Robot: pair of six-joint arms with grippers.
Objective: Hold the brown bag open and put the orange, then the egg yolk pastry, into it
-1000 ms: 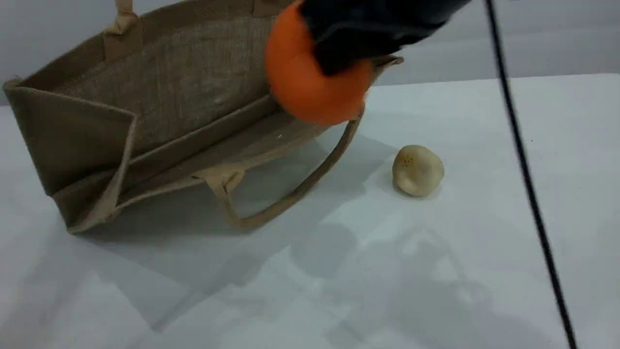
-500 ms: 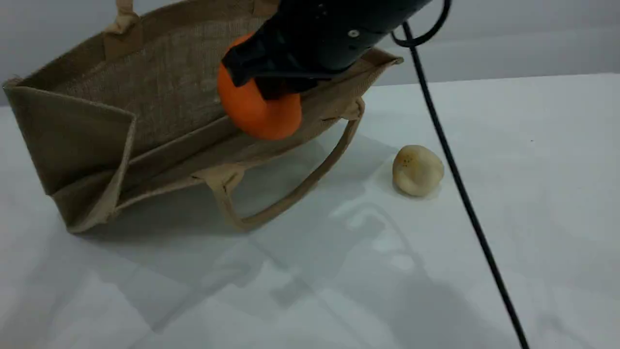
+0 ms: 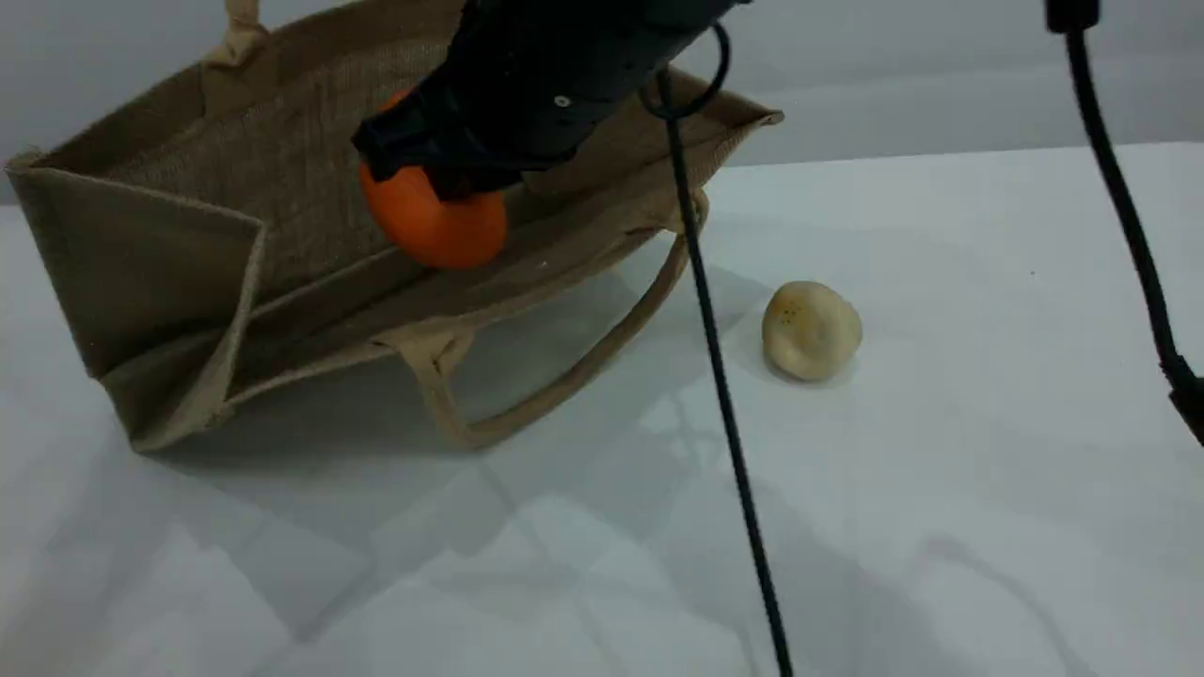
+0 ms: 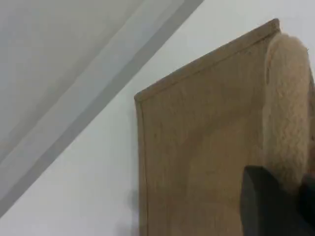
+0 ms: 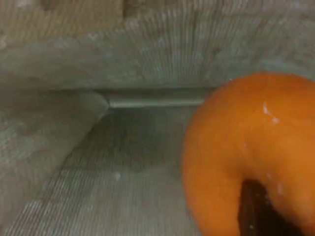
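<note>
One orange (image 3: 435, 226) sits just under the right gripper (image 3: 442, 174), clenched in its fingers inside the mouth of one brown bag (image 3: 310, 188) near the table's (image 3: 941, 470) far left edge. One egg yolk pastry (image 3: 811, 330) lies mid-table, well apart. The left gripper (image 4: 275, 206) is clamped on the bag's padded handle (image 4: 288, 123).
</note>
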